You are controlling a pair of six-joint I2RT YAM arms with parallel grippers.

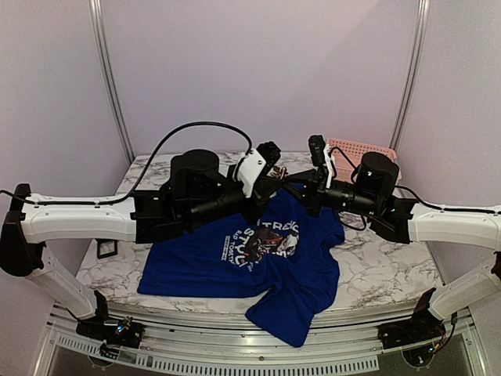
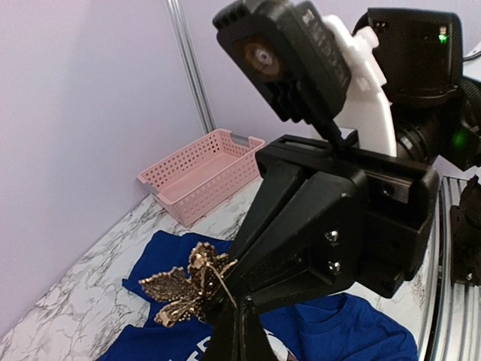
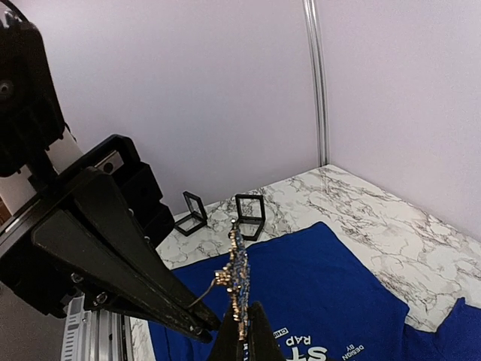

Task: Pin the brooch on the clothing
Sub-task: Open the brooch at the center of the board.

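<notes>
Two arms meet over the far edge of the T-shirt [image 1: 203,262], with one brooch [image 2: 184,289] held in the air between them.
Nearest, a fold of the shirt droops over the table's [image 1: 376,274] front edge, with bare marble to its right. Farther in, the left gripper [image 2: 239,316] is clamped on the brooch's pin and the right gripper [image 3: 244,320] is clamped on its body. A pink basket [image 1: 356,149] stands in the far right corner.

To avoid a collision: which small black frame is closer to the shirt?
The boxier frame, rightmost in the right wrist view, beside the shirt; the other frame stands farther off.
</notes>
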